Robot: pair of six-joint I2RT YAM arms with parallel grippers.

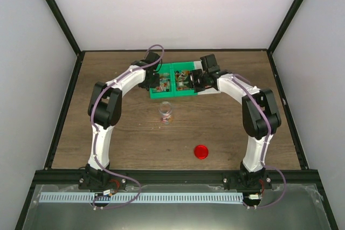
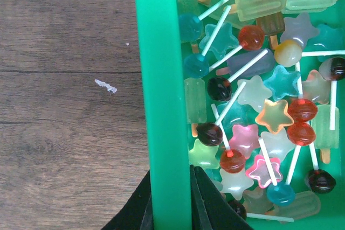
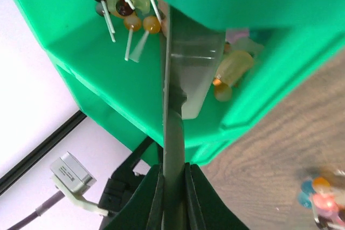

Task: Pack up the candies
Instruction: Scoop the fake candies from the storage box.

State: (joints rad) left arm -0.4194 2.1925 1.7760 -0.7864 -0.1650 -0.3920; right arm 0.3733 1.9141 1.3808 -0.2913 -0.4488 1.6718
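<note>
Candies [image 2: 259, 111] are held in both compartments of green tray [image 1: 161, 95].
L gripper [image 2: 171, 208] is clamped on tray's left wall; R gripper [image 3: 172, 187] is clamped on handle of clear scoop.

Left arm [image 1: 99, 141] and right arm [image 1: 253, 146]: white rounded links; bulky black joint housings at elbow and wrist; black bases [image 1: 97, 179] at the near edge; one lilac cable [image 1: 156, 46] routed along each arm, looping free at wrist and base; fingers [image 2: 137, 211] matt black, narrowing toward the tips.
</note>
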